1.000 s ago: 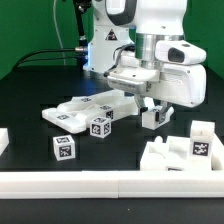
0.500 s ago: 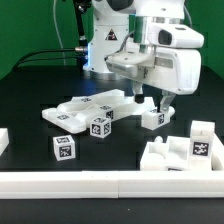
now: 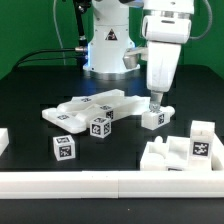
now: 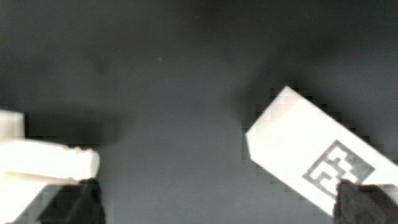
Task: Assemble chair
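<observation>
The chair lies in white tagged pieces on the black table. Flat slabs (image 3: 92, 106) lie in the middle, with two square blocks (image 3: 100, 126) (image 3: 63, 149) in front of them. A third block (image 3: 152, 118) sits just below my gripper (image 3: 157, 101), apart from it. A larger panel piece (image 3: 172, 156) with a tagged block (image 3: 201, 140) lies at the exterior view's front right. In the wrist view my gripper (image 4: 222, 206) is open, with only dark table between the fingertips (image 4: 71, 205). That view also shows a tagged slab (image 4: 317, 148) and another white piece (image 4: 36, 158).
A long plain white border rail (image 3: 100, 184) runs along the front edge. A small white piece (image 3: 3, 140) sits at the exterior view's left edge. The robot base (image 3: 108, 45) and black cables (image 3: 45, 55) stand at the back.
The hand has risen a little and twisted about its axis, now pointing nearly straight down above the right-hand block. The block stays on the table.
</observation>
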`<state>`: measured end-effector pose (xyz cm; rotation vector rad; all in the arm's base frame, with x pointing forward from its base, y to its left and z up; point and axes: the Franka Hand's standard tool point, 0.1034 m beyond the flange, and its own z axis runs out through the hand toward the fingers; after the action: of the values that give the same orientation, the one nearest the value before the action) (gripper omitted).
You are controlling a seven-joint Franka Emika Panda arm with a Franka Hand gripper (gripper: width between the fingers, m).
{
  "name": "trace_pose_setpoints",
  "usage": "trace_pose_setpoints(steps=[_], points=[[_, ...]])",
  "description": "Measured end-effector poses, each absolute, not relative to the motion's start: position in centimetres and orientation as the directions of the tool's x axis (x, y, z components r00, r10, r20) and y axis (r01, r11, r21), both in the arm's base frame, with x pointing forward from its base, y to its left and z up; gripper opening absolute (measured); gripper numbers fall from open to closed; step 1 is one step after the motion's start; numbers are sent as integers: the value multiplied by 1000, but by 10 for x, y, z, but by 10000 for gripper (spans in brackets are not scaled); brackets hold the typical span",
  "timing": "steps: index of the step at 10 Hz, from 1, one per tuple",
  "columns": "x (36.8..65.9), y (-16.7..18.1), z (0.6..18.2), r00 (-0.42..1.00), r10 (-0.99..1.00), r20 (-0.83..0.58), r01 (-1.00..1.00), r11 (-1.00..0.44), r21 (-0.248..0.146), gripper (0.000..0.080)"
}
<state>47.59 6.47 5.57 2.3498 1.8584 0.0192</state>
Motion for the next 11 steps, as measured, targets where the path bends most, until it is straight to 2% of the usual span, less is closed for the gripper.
trace_pose_setpoints(steps=[1,2,3,5,6,10,11], points=[[476,65,56,264,962,-76,959,-254,123,648],[476,64,56,367,928,-58,925,-358,126,648],[478,60,57,525,850,-44,848,-517,119,648],[483,54,61,831,556,-19,556,-826,90,648],[484,51,61,887,462,-16,462,-884,75,648],[483,57,60,967,256,1,255,-965,62,648],[481,57,59,992,122,-1,122,-991,48,648]])
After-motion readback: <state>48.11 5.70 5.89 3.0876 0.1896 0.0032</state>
